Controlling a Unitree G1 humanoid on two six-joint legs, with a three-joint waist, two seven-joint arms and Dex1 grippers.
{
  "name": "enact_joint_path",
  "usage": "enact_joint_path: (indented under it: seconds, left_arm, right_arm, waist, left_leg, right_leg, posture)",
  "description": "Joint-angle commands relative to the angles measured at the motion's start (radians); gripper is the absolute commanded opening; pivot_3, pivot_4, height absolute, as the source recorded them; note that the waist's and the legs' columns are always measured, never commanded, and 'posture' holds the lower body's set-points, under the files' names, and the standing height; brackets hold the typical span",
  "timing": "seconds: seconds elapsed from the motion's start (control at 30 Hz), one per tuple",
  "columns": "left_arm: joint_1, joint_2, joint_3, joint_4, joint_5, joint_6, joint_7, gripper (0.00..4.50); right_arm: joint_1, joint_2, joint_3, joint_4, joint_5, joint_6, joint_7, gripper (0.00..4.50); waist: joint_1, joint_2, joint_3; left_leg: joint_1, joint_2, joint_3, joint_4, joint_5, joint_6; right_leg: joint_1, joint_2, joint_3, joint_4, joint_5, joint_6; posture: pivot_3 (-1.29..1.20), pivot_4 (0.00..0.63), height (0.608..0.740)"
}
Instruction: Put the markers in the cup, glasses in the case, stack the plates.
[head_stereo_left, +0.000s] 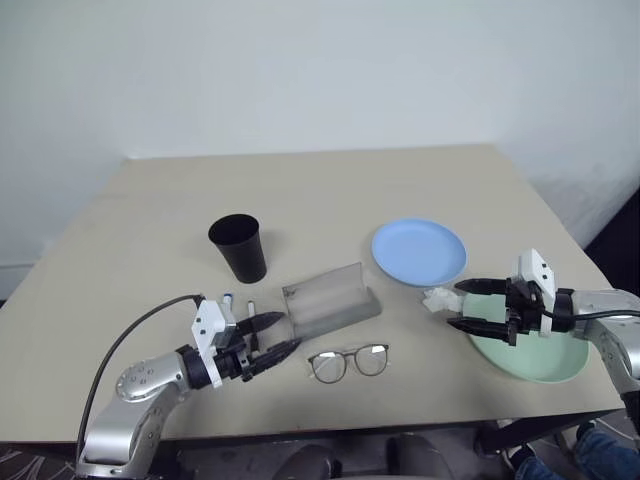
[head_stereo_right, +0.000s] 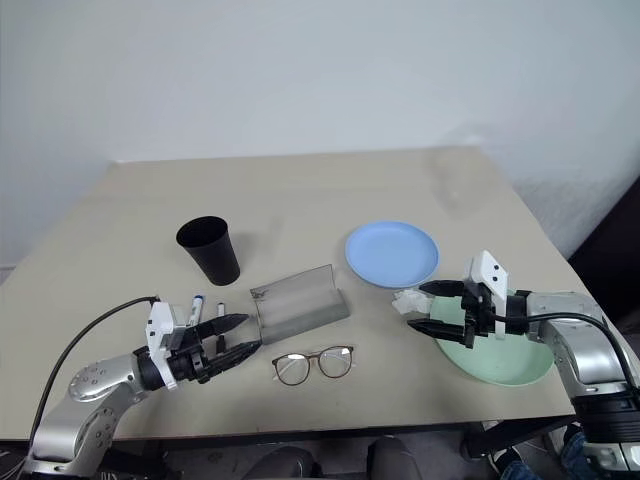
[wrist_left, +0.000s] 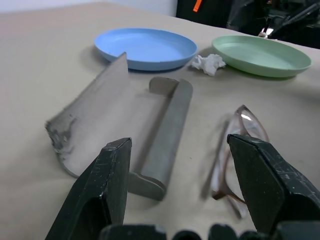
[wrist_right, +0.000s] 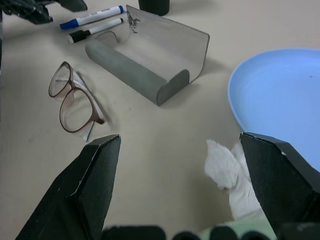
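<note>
Glasses (head_stereo_left: 349, 362) lie flat at table centre-front, just at 6 o'clock of the open case (head_stereo_left: 330, 303); markers (head_stereo_left: 240, 304) rest at the case's 9 o'clock, below the upright cup (head_stereo_left: 238, 247). Left gripper (head_stereo_left: 274, 336), jaws part open and empty, hovers over the markers and aims toward 3 o'clock at case and glasses, likely lining up a pick. Right gripper (head_stereo_left: 467, 307), wider open and also empty, hangs over the green plate (head_stereo_left: 545, 362) beside a tissue (head_stereo_left: 437, 299); blue plate (head_stereo_left: 419, 251) sits at its 11 o'clock, not yet stacked.

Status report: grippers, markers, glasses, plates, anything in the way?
Left gripper and right gripper open, empty. Markers, glasses on table; case open. Plates unstacked; tissue between them.
</note>
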Motion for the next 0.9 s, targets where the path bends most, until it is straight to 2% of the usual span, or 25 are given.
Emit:
enact_joint_path:
  seconds: [0.03, 0.33, 0.53, 0.67, 0.73, 0.9]
  left_arm:
    - [-0.031, 0.021, 0.036, 0.019, 0.004, -0.028, -0.011, 3.21]
    - [-0.065, 0.012, 0.0, 0.025, 0.003, -0.016, -0.017, 3.21]
    - [-0.105, -0.011, -0.041, 0.036, 0.004, -0.007, -0.016, 3.21]
    - [-0.133, -0.022, -0.067, 0.054, 0.009, -0.007, -0.031, 3.21]
    - [-0.145, -0.024, -0.077, 0.062, 0.01, -0.009, -0.038, 3.21]
    - [-0.2, -0.052, -0.117, 0.086, 0.019, -0.012, -0.051, 3.21]
  right_arm:
    - [0.011, 0.004, -0.031, -0.04, 0.004, -0.017, -0.029, 4.13]
    - [0.071, -0.012, -0.062, -0.097, 0.01, 0.002, -0.092, 4.13]
    - [0.106, -0.068, -0.046, -0.212, -0.071, 0.119, -0.225, 4.13]
    - [0.113, -0.082, -0.067, -0.304, -0.043, 0.298, -0.312, 4.13]
    - [0.101, -0.067, -0.079, -0.338, -0.011, 0.398, -0.354, 4.13]
    - [0.082, 0.005, -0.031, -0.417, -0.051, 0.571, -0.533, 4.13]
  waist:
    - [-0.001, 0.0, 0.0]
    - [-0.001, 0.0, 0.0]
    - [0.0, 0.0, 0.0]
    - [-0.001, -0.001, 0.0]
    - [-0.001, -0.001, 0.0]
    - [0.0, -0.002, 0.0]
  left_leg:
    - [0.0, 0.0, 0.0, 0.0, 0.0, 0.0]
    - [0.003, 0.003, 0.012, 0.0, -0.002, 0.003]
    - [0.005, 0.003, 0.018, 0.002, -0.003, 0.004]
    - [0.005, 0.004, 0.018, 0.002, -0.004, 0.004]
    - [0.004, 0.004, 0.019, 0.002, -0.004, 0.004]
    - [0.002, 0.005, 0.018, 0.003, -0.004, 0.004]
  right_leg:
    - [0.0, 0.0, 0.0, 0.0, 0.0, 0.0]
    - [0.0, -0.002, 0.001, 0.0, 0.003, 0.002]
    - [0.0, -0.004, 0.002, -0.001, 0.005, 0.005]
    - [0.0, -0.003, 0.001, -0.001, 0.005, 0.005]
    - [0.0, -0.003, 0.001, -0.001, 0.005, 0.005]
    - [0.0, -0.003, 0.0, -0.001, 0.005, 0.005]
  posture:
    - [0.0, 0.0, 0.74]
    - [0.0, 0.0, 0.74]
    - [0.0, 0.0, 0.74]
    - [0.0, 0.0, 0.74]
    - [0.0, 0.0, 0.74]
    - [0.0, 0.0, 0.74]
